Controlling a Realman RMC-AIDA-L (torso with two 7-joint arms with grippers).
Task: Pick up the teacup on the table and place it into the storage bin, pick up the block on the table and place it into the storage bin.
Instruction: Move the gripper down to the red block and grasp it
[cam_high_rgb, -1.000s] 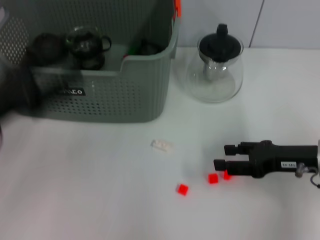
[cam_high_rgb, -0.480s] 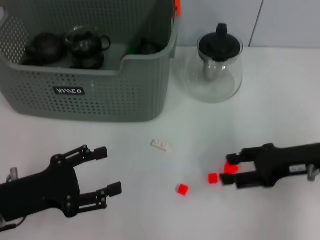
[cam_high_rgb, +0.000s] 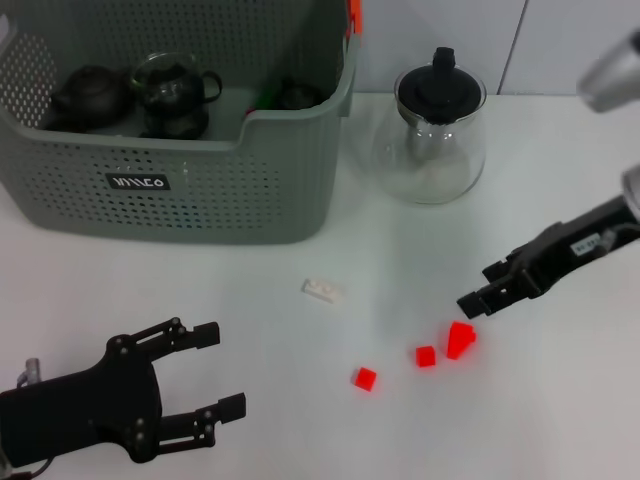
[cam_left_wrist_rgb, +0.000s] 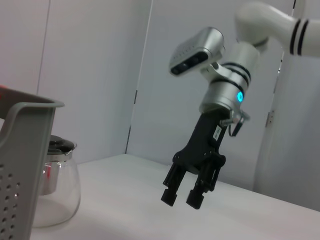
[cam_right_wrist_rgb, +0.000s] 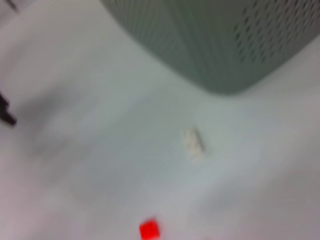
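The grey-green storage bin (cam_high_rgb: 230, 190) stands at the back left with dark tea vessels (cam_high_rgb: 175, 90) inside. I see no teacup on the table. A white block (cam_high_rgb: 322, 290) lies in front of the bin, also in the right wrist view (cam_right_wrist_rgb: 193, 144). Three small red blocks (cam_high_rgb: 426, 356) lie to its right. My right gripper (cam_high_rgb: 480, 288) hangs open and empty just above and behind the rightmost red block (cam_high_rgb: 460, 340); the left wrist view shows the right gripper (cam_left_wrist_rgb: 182, 194) raised off the table. My left gripper (cam_high_rgb: 225, 368) is open, low at the front left.
A clear glass teapot (cam_high_rgb: 440, 125) with a black lid stands right of the bin, behind the blocks. The bin's wall (cam_left_wrist_rgb: 20, 150) and the teapot (cam_left_wrist_rgb: 55, 185) fill one side of the left wrist view. A red block (cam_right_wrist_rgb: 149, 230) shows in the right wrist view.
My right gripper has risen and drawn back to the right, away from the red blocks, which stay on the table. The left gripper has barely shifted.
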